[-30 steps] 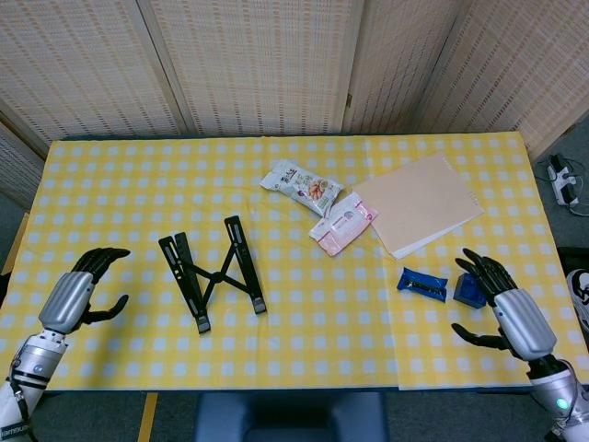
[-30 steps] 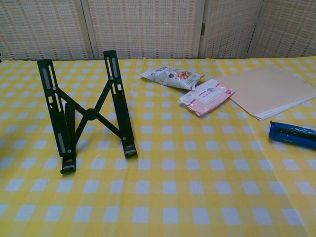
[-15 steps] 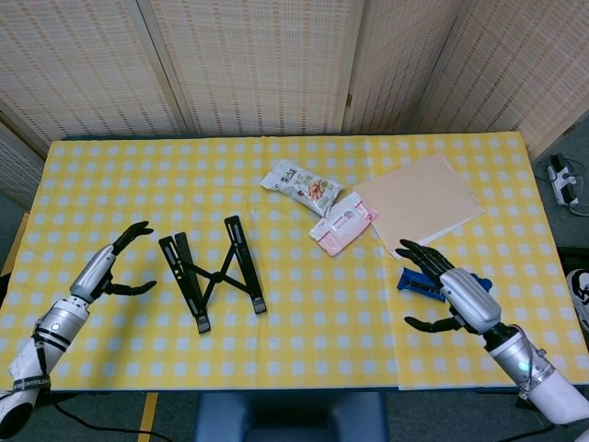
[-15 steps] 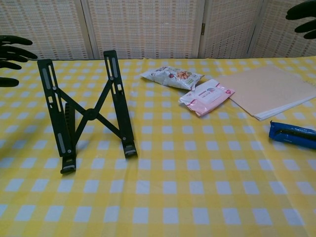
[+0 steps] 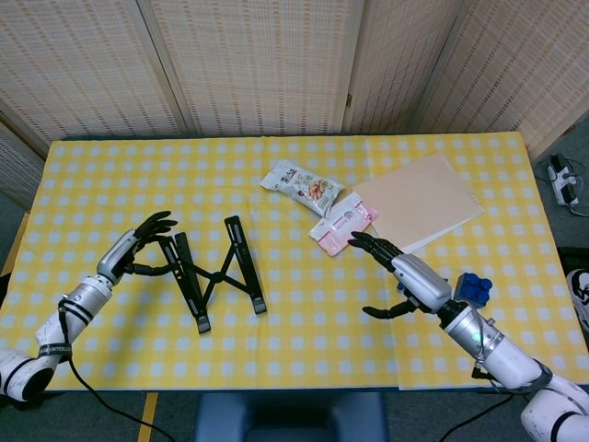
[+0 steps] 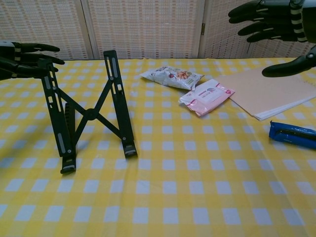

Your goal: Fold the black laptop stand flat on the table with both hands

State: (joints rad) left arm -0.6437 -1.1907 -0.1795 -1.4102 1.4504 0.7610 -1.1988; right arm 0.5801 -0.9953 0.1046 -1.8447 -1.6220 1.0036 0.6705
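The black laptop stand [image 5: 211, 270] [image 6: 87, 112] stands unfolded on the yellow checked tablecloth, its two rails spread in an X. My left hand [image 5: 140, 247] [image 6: 24, 58] is open at the top of the stand's left rail, fingers spread over it; whether it touches the rail cannot be told. My right hand [image 5: 399, 273] [image 6: 274, 27] hovers open above the table well to the right of the stand, fingers pointing left toward it.
A snack bag [image 5: 301, 187], a pink wipes pack [image 5: 343, 223] and a tan folder [image 5: 417, 203] lie at the back right. A blue bar packet [image 6: 294, 134] lies right of centre, and a small blue object [image 5: 473, 287] sits beside my right forearm.
Both hands have moved inward. The left hand has reached the stand's left rail. The right hand has travelled left past the blue packet. The stand has not moved.
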